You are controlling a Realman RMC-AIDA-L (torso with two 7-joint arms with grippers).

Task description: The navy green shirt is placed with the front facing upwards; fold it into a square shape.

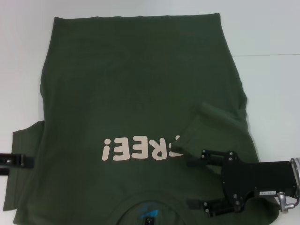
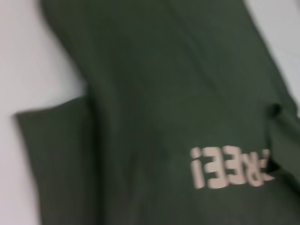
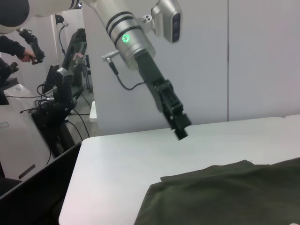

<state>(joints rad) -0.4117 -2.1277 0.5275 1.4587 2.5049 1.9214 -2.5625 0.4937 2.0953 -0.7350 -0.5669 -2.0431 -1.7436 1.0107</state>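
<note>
The shirt [image 1: 140, 98] lies spread on the white worktop [image 1: 272, 28], print side up, with its collar nearest the robot and the pale lettering [image 1: 140, 148] reading upside down from the head view. The right hand [image 1: 190, 183] sits low over the shirt's shoulder area just beside the collar, its two black fingers [image 1: 206, 157] spread apart with green cloth showing between them and nothing clamped. Just beyond that hand, the right sleeve [image 1: 211, 126] is folded inward over the chest so that its edge covers the first letter of the print.

Only the head view shows the neck opening and its small blue label [image 1: 149, 212], which lies beside the right hand. The left hand [image 1: 21, 160] appears there only as a black tip at the picture's edge, over the flat left sleeve; whether it is apart or together cannot be told.

The left wrist view looks down on the shirt [image 2: 164, 93], with the left sleeve [image 2: 56, 154] spread flat.

The right wrist view alone shows the left arm from the side, its hand [image 3: 180, 126] hanging above the shirt's left sleeve.
</note>
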